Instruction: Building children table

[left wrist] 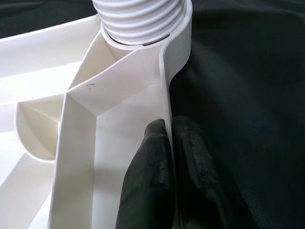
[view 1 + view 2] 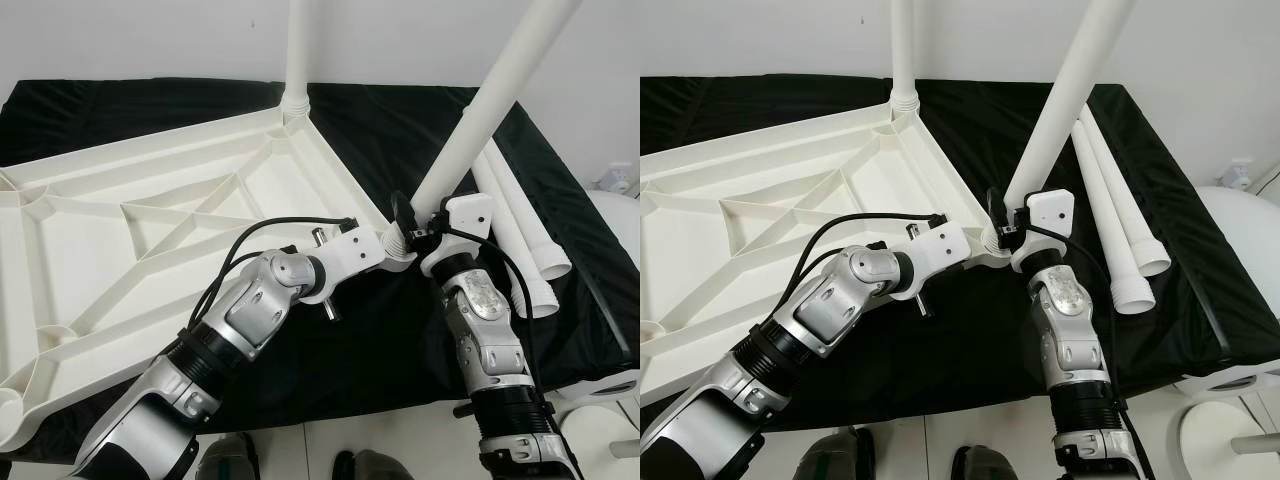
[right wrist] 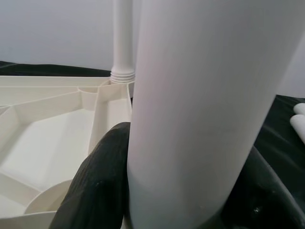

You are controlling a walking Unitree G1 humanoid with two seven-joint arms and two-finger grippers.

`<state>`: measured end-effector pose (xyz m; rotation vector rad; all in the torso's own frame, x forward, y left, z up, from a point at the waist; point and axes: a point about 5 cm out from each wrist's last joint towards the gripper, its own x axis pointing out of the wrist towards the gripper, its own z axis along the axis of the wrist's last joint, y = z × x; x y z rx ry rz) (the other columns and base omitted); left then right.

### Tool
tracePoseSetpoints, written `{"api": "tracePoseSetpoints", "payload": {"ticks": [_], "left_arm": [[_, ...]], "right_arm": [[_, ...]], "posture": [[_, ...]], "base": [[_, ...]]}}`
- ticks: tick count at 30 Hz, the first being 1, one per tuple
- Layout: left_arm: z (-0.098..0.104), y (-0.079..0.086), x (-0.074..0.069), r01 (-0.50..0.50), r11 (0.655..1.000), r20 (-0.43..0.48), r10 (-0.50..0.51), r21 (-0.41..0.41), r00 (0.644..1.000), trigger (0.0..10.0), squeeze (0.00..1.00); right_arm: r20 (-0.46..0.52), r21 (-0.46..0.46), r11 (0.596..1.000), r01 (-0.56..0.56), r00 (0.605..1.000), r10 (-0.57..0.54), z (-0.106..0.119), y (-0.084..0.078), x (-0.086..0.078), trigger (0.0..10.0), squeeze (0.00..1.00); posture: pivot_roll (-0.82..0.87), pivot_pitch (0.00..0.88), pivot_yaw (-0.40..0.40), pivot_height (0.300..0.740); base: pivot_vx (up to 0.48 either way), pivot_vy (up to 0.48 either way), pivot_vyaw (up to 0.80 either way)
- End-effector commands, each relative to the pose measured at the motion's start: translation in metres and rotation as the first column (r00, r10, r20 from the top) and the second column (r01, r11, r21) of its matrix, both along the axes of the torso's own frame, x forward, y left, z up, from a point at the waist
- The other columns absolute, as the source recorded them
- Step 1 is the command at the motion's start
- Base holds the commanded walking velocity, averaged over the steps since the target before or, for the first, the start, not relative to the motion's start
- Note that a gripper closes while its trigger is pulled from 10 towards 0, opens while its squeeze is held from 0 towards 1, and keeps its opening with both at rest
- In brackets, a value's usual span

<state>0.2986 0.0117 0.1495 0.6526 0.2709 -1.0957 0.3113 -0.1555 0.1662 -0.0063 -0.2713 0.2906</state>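
Black cloth covers the worktop where the white tabletop point(image 2: 150, 240) lies upside down, one leg point(image 2: 298, 50) already standing in its far corner. Left gripper point(image 1: 169, 157) is pinched on the tabletop's rim, likely steadying it, while right gripper point(image 3: 181, 191) clamps the tilted leg point(image 2: 490, 100) at the near-corner socket; two spare legs point(image 2: 525, 235) lie further right.

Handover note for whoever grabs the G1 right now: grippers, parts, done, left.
Left gripper: shut on the rim of the upside-down tabletop, next to the near corner socket.
Right gripper: shut on the tilted leg, its threaded end at that corner socket; whether it is fully seated cannot be told.
Done: far-corner leg stands upright in its socket.
Left: finish this leg, then fit the two spare legs lying on the black cloth to the robot's right.
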Motion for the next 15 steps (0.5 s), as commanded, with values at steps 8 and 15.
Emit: {"api": "tracePoseSetpoints", "payload": {"ticks": [8,15], "left_arm": [[0.003,-0.006,-0.003,0.035,0.999,0.023,-0.035,0.009,0.999,10.0,0.00],[0.003,-0.006,-0.003,0.034,0.999,0.024,-0.034,0.008,0.999,10.0,0.00]], "right_arm": [[-0.088,-0.058,0.998,-0.008,0.996,0.003,-0.020,-0.013,0.006,10.0,0.00],[-0.110,-0.072,0.997,-0.030,0.994,0.022,-0.027,0.001,0.001,10.0,0.00]], "posture": [[-0.02,0.087,-0.034,0.740],[-0.02,0.085,-0.040,0.740]], "base": [[0.000,0.000,0.00],[0.000,0.000,0.00]]}}
